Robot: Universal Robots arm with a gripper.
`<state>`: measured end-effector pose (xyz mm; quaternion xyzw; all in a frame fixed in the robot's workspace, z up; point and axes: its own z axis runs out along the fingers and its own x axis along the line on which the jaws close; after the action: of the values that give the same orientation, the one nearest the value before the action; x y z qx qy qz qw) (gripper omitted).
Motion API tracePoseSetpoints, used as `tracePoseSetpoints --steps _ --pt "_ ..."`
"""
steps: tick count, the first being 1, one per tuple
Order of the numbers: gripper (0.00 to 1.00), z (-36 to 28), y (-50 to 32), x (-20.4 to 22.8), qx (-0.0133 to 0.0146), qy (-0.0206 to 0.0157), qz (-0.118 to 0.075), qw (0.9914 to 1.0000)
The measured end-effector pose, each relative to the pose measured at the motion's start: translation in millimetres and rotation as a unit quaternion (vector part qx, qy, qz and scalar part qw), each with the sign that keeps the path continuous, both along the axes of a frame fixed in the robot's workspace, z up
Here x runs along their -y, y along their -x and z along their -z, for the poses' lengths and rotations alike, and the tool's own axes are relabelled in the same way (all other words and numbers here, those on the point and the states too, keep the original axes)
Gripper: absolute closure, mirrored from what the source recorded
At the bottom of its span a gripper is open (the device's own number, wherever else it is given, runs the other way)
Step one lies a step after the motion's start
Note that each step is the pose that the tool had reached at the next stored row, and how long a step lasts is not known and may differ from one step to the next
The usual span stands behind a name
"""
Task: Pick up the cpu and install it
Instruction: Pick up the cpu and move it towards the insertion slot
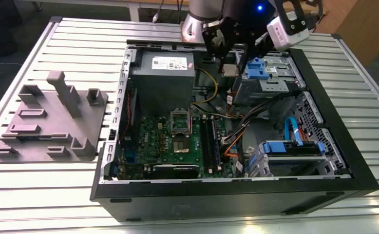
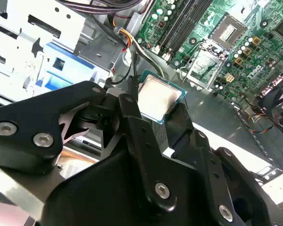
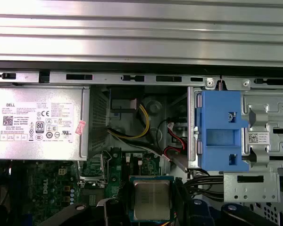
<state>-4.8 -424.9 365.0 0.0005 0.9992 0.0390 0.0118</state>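
Slatted metal table (image 1: 59,204), open computer case (image 1: 241,200), fingers (image 2: 179,123) clamped on cpu (image 2: 159,98), held over case interior

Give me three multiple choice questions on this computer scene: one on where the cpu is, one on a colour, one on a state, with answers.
1. Where is the cpu? A on the grey tray; B in the gripper, above the computer case; C seated in the socket.
2. What colour is the drive latch? A red; B yellow; C blue.
3. How is the computer case? A open, motherboard exposed; B closed; C upside down.
Answers: 1 B, the gripper pinches its edges in both wrist views. 2 C, its plastic is blue. 3 A, the green motherboard shows inside.
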Motion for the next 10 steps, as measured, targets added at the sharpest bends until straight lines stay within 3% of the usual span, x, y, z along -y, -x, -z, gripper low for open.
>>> tracePoseSetpoints --steps 2,3,8,10 --pt "0.53 0.0 -1.3 0.0 0.0000 0.0000 0.000 1.00000" --pt "0.53 0.0 -12.1 0.0 0.0000 0.0000 0.000 1.00000" --pt "0.53 0.0 -15.5 0.0 0.0000 0.0000 0.000 1.00000" --pt "0.53 0.2 -12.8 0.0 0.0002 0.0000 0.000 1.00000"
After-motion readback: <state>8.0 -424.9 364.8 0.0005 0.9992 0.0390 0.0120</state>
